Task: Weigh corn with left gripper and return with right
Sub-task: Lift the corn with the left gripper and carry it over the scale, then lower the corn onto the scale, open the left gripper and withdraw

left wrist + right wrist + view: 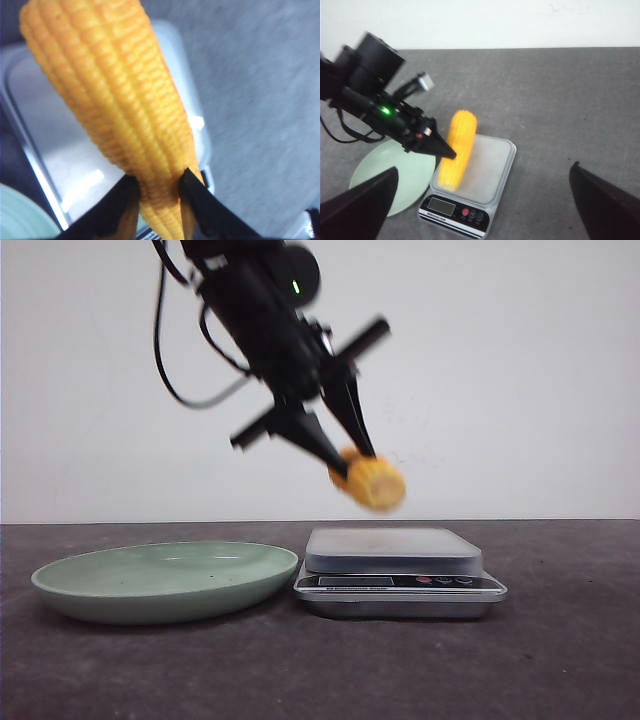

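Observation:
My left gripper (352, 462) is shut on the yellow-orange corn (372, 483) and holds it in the air above the silver kitchen scale (395, 558). In the left wrist view the corn (115, 100) fills the picture, its middle pinched between the black fingers (200, 200), with the scale's platform (60, 165) below. In the right wrist view the corn (457, 149) hangs over the scale (485, 175), held by the left gripper (445, 150). My right gripper (482, 200) is open and empty, high above the table and out of the front view.
A pale green plate (160, 580) lies left of the scale; it also shows in the right wrist view (395, 180). The table (560, 660) is dark grey, with a white wall behind.

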You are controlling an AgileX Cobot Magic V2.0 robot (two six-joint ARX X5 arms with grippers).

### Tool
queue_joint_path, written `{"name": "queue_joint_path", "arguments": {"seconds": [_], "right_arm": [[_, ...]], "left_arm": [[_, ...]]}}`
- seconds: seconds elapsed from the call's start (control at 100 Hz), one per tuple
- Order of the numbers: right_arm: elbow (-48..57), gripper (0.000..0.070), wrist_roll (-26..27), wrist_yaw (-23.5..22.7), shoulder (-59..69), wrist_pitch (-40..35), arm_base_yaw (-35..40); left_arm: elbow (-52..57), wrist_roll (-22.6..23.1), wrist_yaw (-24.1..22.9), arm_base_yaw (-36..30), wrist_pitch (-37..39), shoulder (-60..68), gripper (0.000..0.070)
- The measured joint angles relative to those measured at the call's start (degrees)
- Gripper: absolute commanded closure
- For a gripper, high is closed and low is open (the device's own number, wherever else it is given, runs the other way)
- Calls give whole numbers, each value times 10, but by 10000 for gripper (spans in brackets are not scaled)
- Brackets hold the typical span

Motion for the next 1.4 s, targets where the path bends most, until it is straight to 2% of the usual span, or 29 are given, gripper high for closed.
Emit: {"name": "queue_joint_path", "arguments": {"seconds": [0.25, 0.3, 0.39, 0.44, 0.5, 0.64, 0.74, 0.9, 1.06, 1.23, 1.26, 1.29, 1.4], "right_arm": [[0, 0, -4, 2, 0, -18, 0], [0, 0, -4, 2, 0, -18, 0], [0, 0, -4, 2, 0, -18, 0], [0, 0, -4, 2, 0, -18, 0], [0, 0, -4, 2, 0, -18, 0], [0, 0, -5, 2, 0, -18, 0], [0, 0, -6, 2, 0, -18, 0], [0, 0, -13, 4, 1, -18, 0], [0, 0, -20, 15, 3, -18, 0], [0, 0, -22, 16, 10, -22, 0], [0, 0, -22, 16, 10, -23, 0], [0, 0, -23, 16, 13, -24, 0], [0, 0, -25, 17, 19, -28, 0]], "left_arm": [[0, 0, 1, -14, 1, 22, 688], [0, 0, 1, -14, 1, 23, 596], [0, -1, 1, -14, 0, 23, 300], [0, -1, 1, -14, -2, 23, 186], [0, 0, 0, -14, -5, 23, 134], [0, -1, 0, -14, -13, 24, 120], [2, -1, 0, -14, -19, 24, 0], [45, 0, -1, -12, -48, 27, 0], [138, 8, -4, -9, -100, 27, 0], [260, 45, -43, -8, -194, 27, 5], [283, 53, -56, -8, -214, 27, 56], [306, 63, -66, -8, -234, 27, 141], [393, 99, -110, -8, -313, 27, 585]]}}
